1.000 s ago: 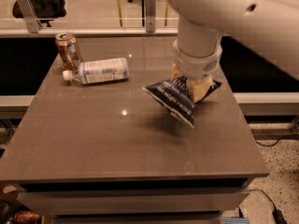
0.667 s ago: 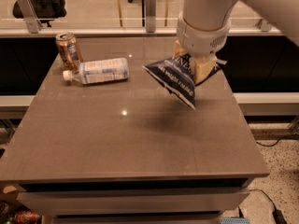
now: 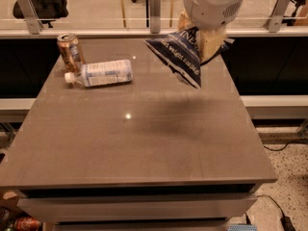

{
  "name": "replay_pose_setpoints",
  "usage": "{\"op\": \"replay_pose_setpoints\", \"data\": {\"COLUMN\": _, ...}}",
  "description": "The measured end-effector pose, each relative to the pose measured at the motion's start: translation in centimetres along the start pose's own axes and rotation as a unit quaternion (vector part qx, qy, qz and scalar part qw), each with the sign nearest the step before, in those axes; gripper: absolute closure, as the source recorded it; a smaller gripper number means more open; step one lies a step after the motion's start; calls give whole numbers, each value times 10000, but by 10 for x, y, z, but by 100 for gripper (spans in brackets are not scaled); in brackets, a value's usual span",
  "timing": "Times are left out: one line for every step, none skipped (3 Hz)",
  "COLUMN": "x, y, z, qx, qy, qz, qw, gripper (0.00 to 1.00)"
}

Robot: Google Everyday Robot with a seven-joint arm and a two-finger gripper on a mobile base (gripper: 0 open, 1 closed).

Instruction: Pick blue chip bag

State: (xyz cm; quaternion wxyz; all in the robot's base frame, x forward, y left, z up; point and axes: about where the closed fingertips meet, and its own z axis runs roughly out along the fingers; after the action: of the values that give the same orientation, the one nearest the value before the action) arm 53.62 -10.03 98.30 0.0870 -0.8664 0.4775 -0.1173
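Navy and crinkly, blue chip bag [image 3: 180, 57] hangs clamped in the gripper [image 3: 206, 38], table [image 3: 144, 148] underneath, bottle [image 3: 103, 73] well apart.

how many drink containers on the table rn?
2. A can stands at the far-left corner; a plastic bottle lies on its side just in front of it. The gripper, up at far right, holds the blue chip bag aloft. None seems hidden.

We count one blue chip bag [image 3: 179, 57], one plastic bottle [image 3: 103, 73], one can [image 3: 70, 49], one gripper [image 3: 209, 44] holding the bag above one table [image 3: 144, 158].
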Motion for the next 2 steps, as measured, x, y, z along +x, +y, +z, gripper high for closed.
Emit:
{"op": "replay_pose_setpoints", "data": {"x": 1, "y": -6, "z": -7, "qx": 76, "qy": -42, "qz": -29, "qw": 10000, "gripper": 100}}
{"op": "replay_pose_setpoints", "data": {"x": 1, "y": -8, "z": -7, "qx": 62, "qy": -67, "qz": -46, "qw": 9999, "gripper": 100}}
